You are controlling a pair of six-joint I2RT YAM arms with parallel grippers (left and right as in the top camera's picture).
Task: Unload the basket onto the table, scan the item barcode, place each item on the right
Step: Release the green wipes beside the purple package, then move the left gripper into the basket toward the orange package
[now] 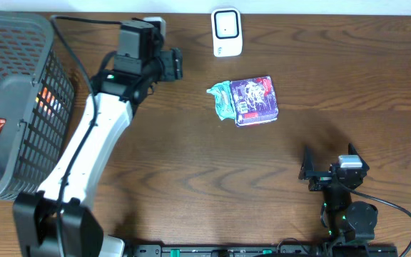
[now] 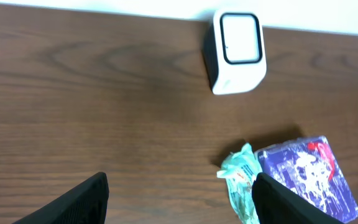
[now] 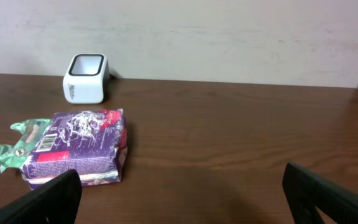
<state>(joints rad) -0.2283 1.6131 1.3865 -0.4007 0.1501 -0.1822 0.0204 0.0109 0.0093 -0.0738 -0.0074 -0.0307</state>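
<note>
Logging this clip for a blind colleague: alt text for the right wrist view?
A purple foil packet lies on the brown wooden table, crumpled green wrapper at its left end, a white box-shaped scanner behind it. The open right gripper holds nothing.

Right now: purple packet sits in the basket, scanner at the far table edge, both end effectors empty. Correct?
Not quite. The purple packet is not in the basket; it lies on the table just in front of the scanner, as the overhead view shows. The scanner is at the far table edge, and the left end effector and right end effector are empty.
</note>
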